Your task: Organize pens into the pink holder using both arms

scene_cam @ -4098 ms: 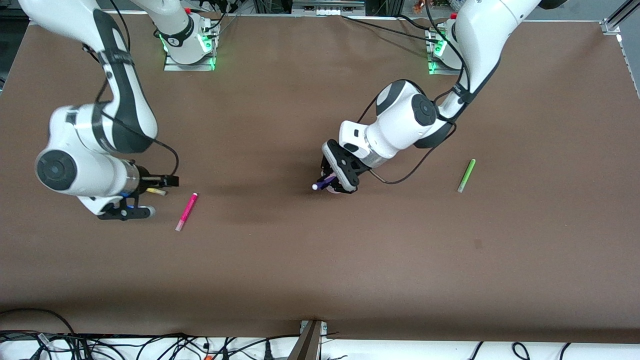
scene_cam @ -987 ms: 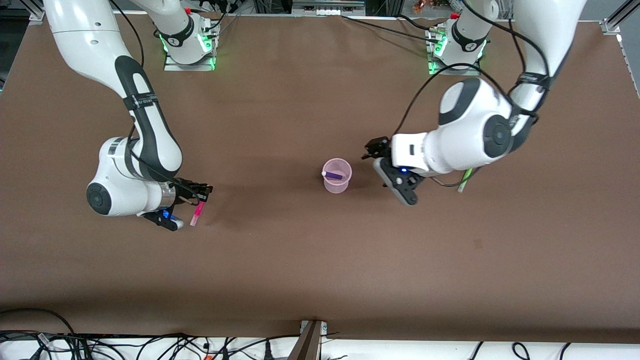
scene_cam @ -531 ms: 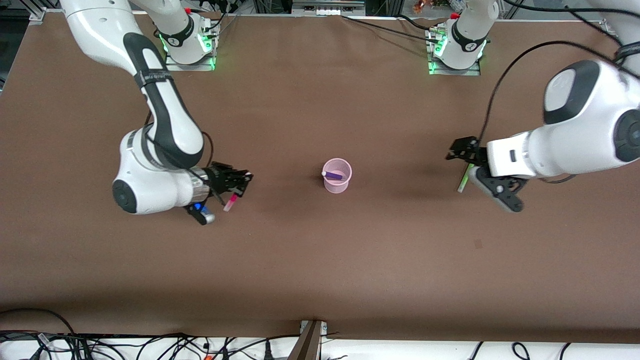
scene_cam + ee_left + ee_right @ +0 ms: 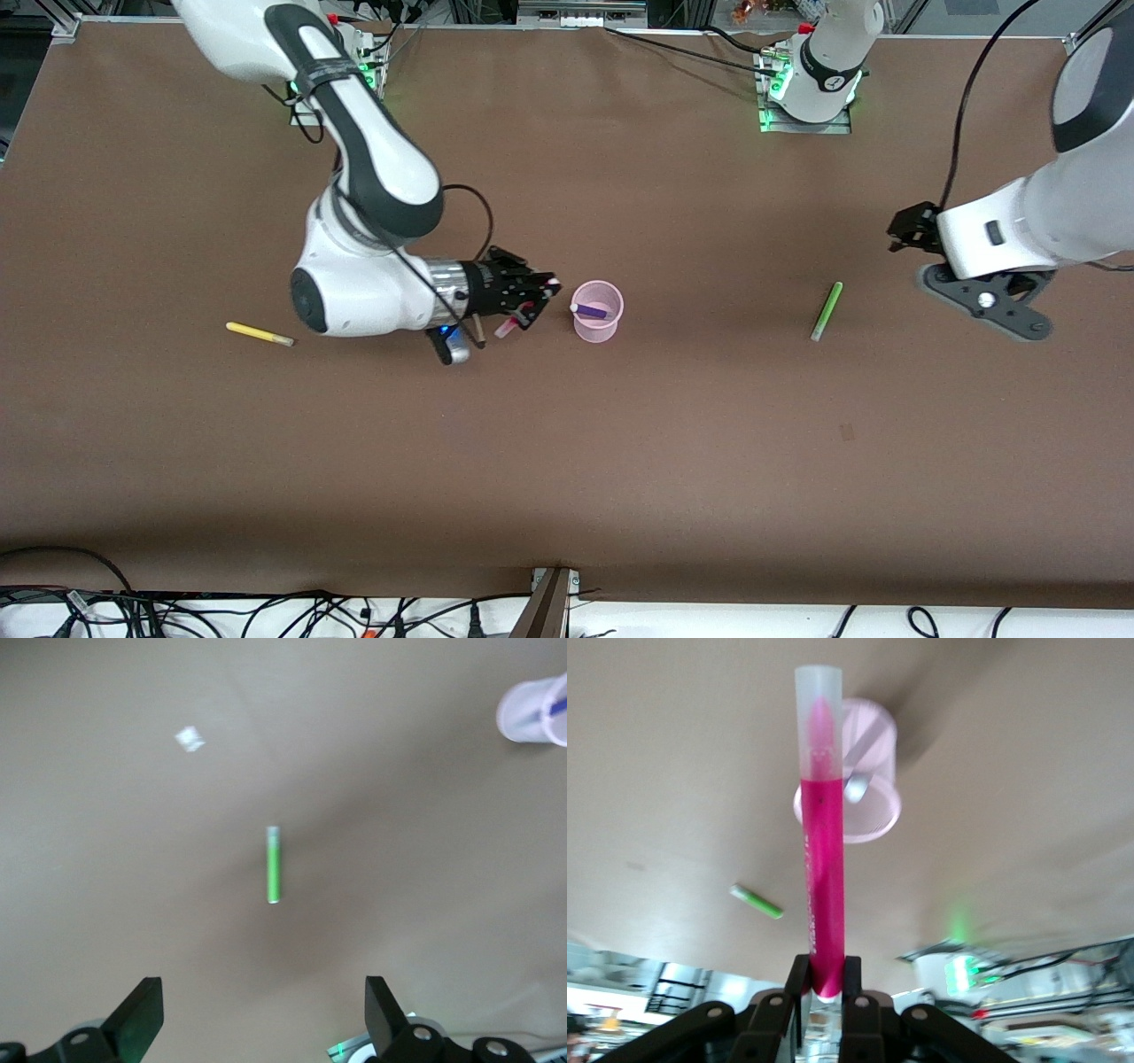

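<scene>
My right gripper (image 4: 530,303) is shut on the magenta-pink pen (image 4: 507,328) and holds it right beside the pink holder (image 4: 597,326), on the side toward the right arm's end. In the right wrist view the pen (image 4: 822,859) points from the gripper (image 4: 824,979) toward the holder (image 4: 864,815). The dark blue-purple pen (image 4: 592,310) stands in the holder. The light green pen (image 4: 826,311) lies on the table; my left gripper (image 4: 908,229) is open and empty, up beside it toward the left arm's end. The left wrist view shows the green pen (image 4: 274,865) ahead of the open gripper (image 4: 263,1019). The yellow pen (image 4: 259,334) lies toward the right arm's end.
The brown table (image 4: 567,461) carries only the pens and holder. The arm bases with green lights (image 4: 806,97) stand along the edge farthest from the front camera. Cables (image 4: 266,611) hang past the nearest edge.
My right gripper has carried the magenta pen across to the holder, uncovering the yellow pen. My left gripper has moved from the holder past the green pen toward the left arm's end.
</scene>
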### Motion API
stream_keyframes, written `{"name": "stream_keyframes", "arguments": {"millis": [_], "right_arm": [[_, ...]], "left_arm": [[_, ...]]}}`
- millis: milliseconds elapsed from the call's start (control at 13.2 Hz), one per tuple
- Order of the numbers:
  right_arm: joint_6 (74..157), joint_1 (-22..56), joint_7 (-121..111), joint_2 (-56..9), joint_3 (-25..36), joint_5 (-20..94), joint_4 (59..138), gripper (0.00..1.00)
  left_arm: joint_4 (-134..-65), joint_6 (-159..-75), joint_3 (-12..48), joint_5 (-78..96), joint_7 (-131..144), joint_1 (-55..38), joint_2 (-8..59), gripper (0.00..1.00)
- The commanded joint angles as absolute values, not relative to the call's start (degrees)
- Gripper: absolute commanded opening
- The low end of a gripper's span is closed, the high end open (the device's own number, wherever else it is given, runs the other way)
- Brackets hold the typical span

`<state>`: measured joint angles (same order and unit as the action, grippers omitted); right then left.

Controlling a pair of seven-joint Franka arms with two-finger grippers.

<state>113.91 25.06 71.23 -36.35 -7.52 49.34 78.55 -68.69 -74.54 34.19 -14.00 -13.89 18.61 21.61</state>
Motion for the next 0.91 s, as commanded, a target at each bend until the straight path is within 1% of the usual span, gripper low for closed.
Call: {"name": "stream_keyframes", "arguments": {"millis": [0,152,304,379,455,683,759,835], "right_arm": [[122.91,31.09,80.29,-36.73,-7.21,55.43,78.75,0.0],[130.48,35.75,85.76,-37.97,-7.12,57.04,78.75,0.0],[132.54,36.47,86.22,-38.93,-7.21,57.3,78.75,0.0],[133.5,36.56,86.05,-39.46,-7.21,59.39,78.75,0.0],[134.72,36.48,85.61,-39.98,-7.21,60.63,78.75,0.0],[135.97,36.48,84.82,-41.65,-7.21,61.08,78.92,0.0],[136.84,36.56,84.9,-42.18,-7.21,61.26,78.93,0.0],[137.89,37.08,84.82,-42.62,-7.21,62.48,78.93,0.0]], "left_arm": [[-67.67,-76.96,24.39,-13.98,-13.1,13.22,18.12,1.0],[-72.05,-81.54,15.68,-10.22,-10.65,8.54,14.52,1.0],[-78.28,-84.62,7.16,-5.91,-6.61,3.98,10.66,1.0],[-81.88,-86.99,3.29,-3.97,-5.2,1.95,8.02,1.0],[-85.39,-88.75,0.64,-1.0,-3.45,0.28,5.74,1.0],[-98.48,-99.02,-1.4,0.79,0.79,0.0,-3.31,1.0],[-101.31,-100.27,-1.58,0.62,0.97,-0.61,-5.86,1.0],[-102.38,-100.37,-1.76,0.44,0.97,-0.7,-6.67,1.0]]}}
